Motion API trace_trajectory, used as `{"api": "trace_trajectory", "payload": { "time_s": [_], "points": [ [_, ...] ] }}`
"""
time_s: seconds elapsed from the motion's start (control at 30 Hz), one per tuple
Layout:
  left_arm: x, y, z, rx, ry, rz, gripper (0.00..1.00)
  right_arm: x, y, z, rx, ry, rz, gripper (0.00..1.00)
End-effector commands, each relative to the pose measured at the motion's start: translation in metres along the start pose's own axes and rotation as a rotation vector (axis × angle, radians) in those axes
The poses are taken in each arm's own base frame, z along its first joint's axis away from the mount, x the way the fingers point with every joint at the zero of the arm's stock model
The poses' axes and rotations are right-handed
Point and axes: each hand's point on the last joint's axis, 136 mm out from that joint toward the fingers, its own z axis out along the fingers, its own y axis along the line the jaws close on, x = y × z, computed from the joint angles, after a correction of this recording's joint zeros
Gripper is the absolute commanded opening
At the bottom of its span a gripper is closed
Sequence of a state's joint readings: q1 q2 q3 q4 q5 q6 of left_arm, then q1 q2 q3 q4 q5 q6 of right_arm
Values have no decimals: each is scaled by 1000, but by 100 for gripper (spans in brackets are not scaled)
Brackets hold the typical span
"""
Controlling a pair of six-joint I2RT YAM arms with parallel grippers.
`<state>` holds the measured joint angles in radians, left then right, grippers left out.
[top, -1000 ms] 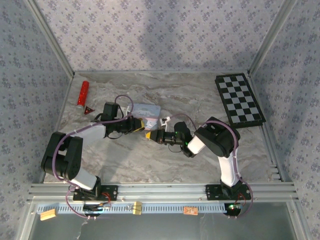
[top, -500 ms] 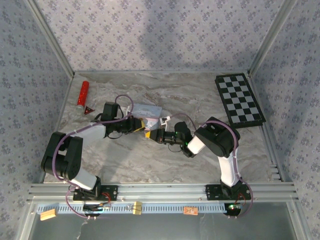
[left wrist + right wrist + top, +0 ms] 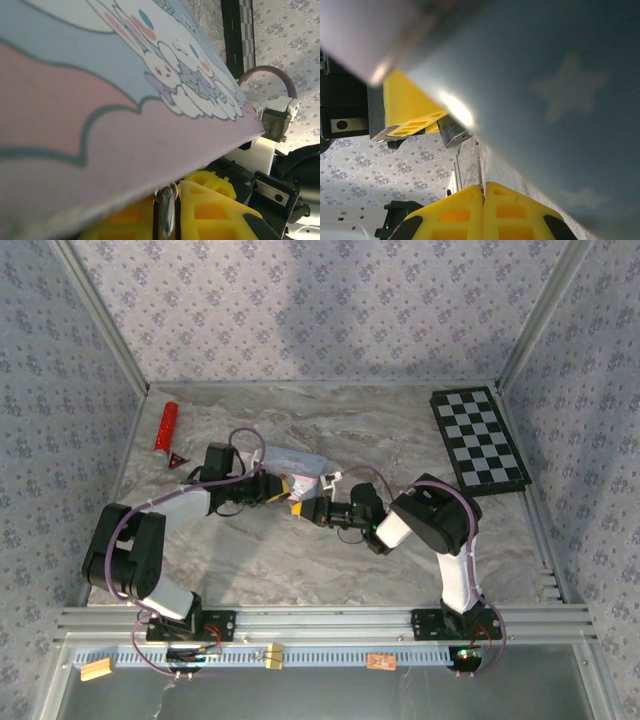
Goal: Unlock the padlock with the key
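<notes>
Right gripper (image 3: 482,191): yellow fingers pressed together, pinching the key (image 3: 478,161), a thin flat metal blade sticking out toward the other arm.
Left gripper (image 3: 168,196): fingers narrow, looks clamped on the padlock (image 3: 166,214). All I can see of it is a rounded silvery bar between the ribbed yellow pads; the dark body and keyway are hidden.
Both tips meet mid-table, just under the near edge of the light-blue tin (image 3: 100,125). It's a glossy printed lid with cartoon bunnies, and it crowds both wrist views.

Step in hand, my read: key insertion. To do it well, line the blade up with the keyway axis before pushing, feed slowly and keep the left arm rigid. Smooth metal in plastic pads may twist or slip. Get clear of the tin edge first.

Farther back on the marbled table (image 3: 400,570) are a red wrapper-like thing (image 3: 166,426) far left and a checkerboard (image 3: 478,440) far right. Neither is in play.
</notes>
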<state>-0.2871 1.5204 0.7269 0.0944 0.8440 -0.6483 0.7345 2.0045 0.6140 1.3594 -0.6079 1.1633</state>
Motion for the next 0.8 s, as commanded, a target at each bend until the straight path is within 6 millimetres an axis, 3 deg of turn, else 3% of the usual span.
{"api": "trace_trajectory", "payload": {
  "time_s": [0.0,0.77],
  "points": [
    [-2,-17,-2,85,8,54,0,-6,20,-4,-52,-10,-48,0],
    [1,-20,3,137,21,27,0,-13,30,-2,-74,-26,-54,0]
  ]
}}
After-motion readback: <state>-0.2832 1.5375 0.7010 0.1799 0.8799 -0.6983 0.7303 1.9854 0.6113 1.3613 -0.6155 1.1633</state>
